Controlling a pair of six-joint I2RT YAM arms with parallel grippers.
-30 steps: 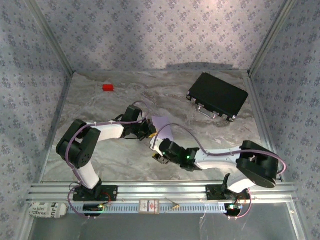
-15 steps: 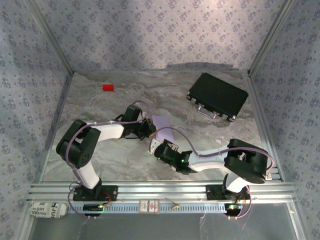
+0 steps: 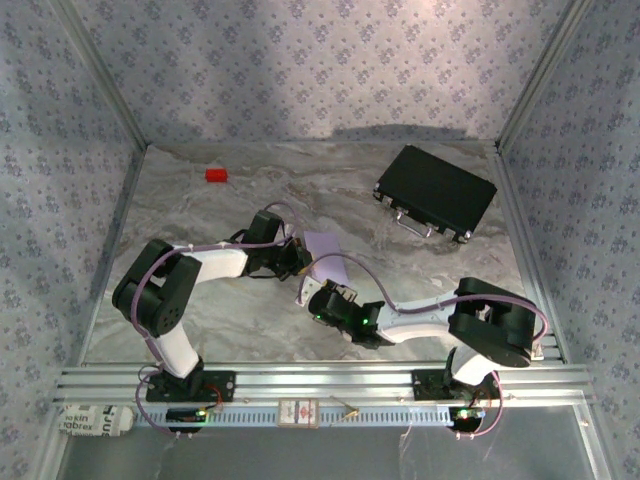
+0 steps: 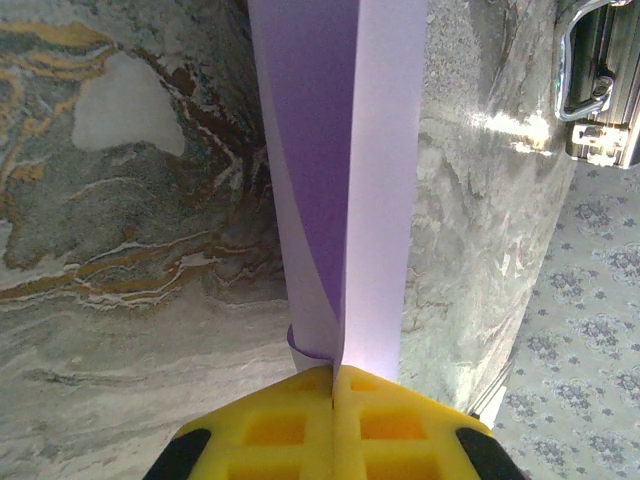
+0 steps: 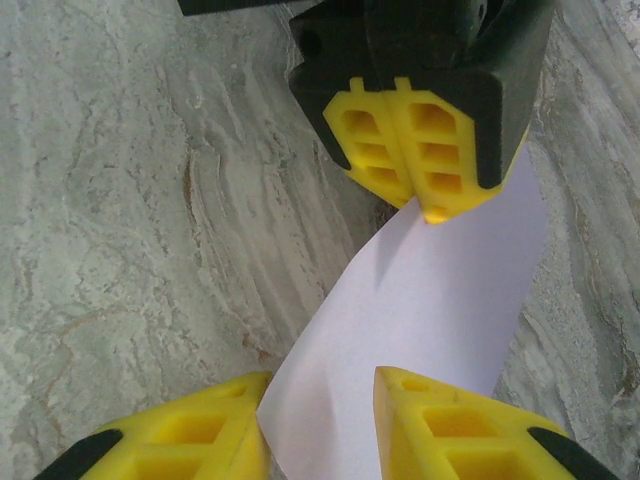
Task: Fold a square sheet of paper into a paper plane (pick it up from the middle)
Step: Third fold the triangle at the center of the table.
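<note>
The square sheet of paper [image 3: 326, 251], pale lilac, is folded along a centre crease and lifted off the marble table. My left gripper [image 3: 299, 262] is shut on one side edge of it. In the left wrist view the paper [image 4: 340, 150] runs up from between the closed yellow fingers [image 4: 280, 425]. My right gripper [image 3: 317, 298] sits at the sheet's near end. In the right wrist view its jaws stand apart, with the paper [image 5: 440, 290] lying in the gap of the right gripper [image 5: 320, 410]. The left gripper [image 5: 428, 206] pinches a side edge there.
A small red block [image 3: 216, 175] lies at the back left. A black rectangular case [image 3: 436, 192] lies at the back right, and its metal latch [image 4: 588, 75] shows in the left wrist view. Patterned walls close in three sides, and an aluminium rail [image 3: 320, 385] runs along the front.
My right arm has shifted slightly at the paper's near end, and its jaws have narrowed around the sheet. The left gripper has kept still, holding the paper.
</note>
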